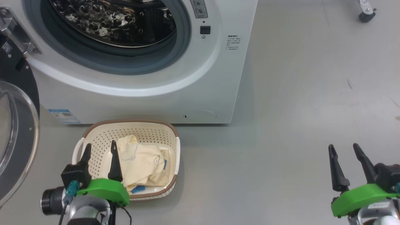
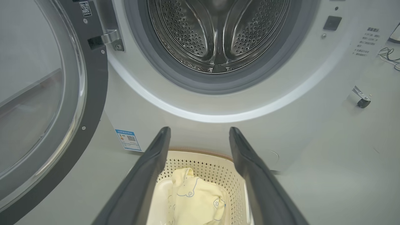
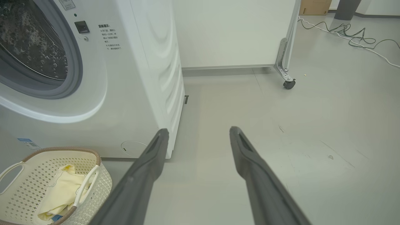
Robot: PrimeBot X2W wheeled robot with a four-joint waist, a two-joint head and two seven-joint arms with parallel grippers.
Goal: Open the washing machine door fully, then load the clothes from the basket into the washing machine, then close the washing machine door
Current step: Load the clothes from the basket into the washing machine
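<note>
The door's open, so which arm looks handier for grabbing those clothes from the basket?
Left. The left gripper hangs open over the near side of the basket, pointing toward the washing machine. The right gripper, also open, is off to the side above the floor.

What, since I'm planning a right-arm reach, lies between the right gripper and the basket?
Bare grey floor separates the right gripper from the basket; the head view shows that stretch.

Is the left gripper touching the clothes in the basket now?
No. In head view the open left gripper overlaps the clothes in the basket; left wrist view shows them well below its fingers, with a clear gap.
</note>
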